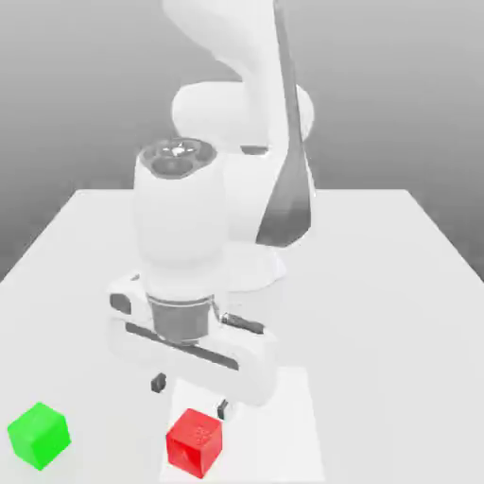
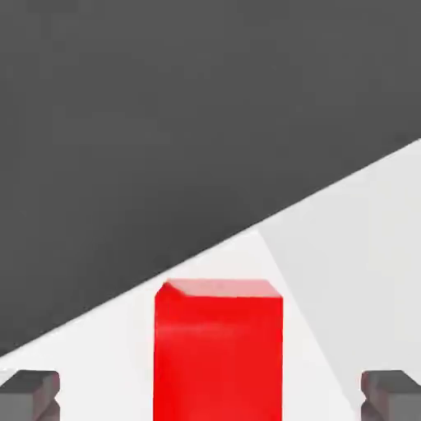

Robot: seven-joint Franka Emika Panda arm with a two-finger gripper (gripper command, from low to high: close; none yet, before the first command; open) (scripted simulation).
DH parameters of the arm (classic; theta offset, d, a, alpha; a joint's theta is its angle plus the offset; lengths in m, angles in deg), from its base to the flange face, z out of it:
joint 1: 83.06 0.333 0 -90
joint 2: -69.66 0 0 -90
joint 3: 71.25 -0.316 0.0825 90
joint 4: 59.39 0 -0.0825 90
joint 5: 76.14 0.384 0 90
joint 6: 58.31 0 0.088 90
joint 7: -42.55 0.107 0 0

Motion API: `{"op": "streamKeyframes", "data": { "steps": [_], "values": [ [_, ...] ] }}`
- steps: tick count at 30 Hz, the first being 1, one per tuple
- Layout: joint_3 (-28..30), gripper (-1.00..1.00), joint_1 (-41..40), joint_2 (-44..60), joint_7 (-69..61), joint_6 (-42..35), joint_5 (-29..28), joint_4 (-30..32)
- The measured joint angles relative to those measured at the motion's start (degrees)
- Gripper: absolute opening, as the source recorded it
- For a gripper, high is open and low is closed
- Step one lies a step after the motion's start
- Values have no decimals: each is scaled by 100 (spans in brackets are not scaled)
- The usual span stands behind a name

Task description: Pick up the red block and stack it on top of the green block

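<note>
My claw (image 1: 191, 396) hangs above the surface (image 1: 378, 378), its two fingertips (image 1: 159, 383) spread wide apart with nothing between them in the exterior view. The red block (image 1: 195, 442) sits near the claw, on the white patch (image 1: 274, 425) of the surface, toward its edge on the exterior view's left. In the hand view, the red block lies between the lines of my two fingers, touching neither. The green block (image 1: 39, 436) rests on the surface well apart from the red block, farther to the exterior view's left.
</note>
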Motion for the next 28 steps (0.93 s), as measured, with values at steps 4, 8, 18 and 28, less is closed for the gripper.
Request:
{"op": "streamKeyframes", "data": {
  "steps": [4, 8, 18, 28],
  "values": [
    [49, -100, 39, 538, 37, 446, -42, -76],
    [47, -100, 35, 538, 44, 453, -49, -76],
    [440, -100, -420, -456, 390, -707, 228, -233],
    [1051, 100, -1178, 355, 892, -509, 786, -821]
  ]
}}
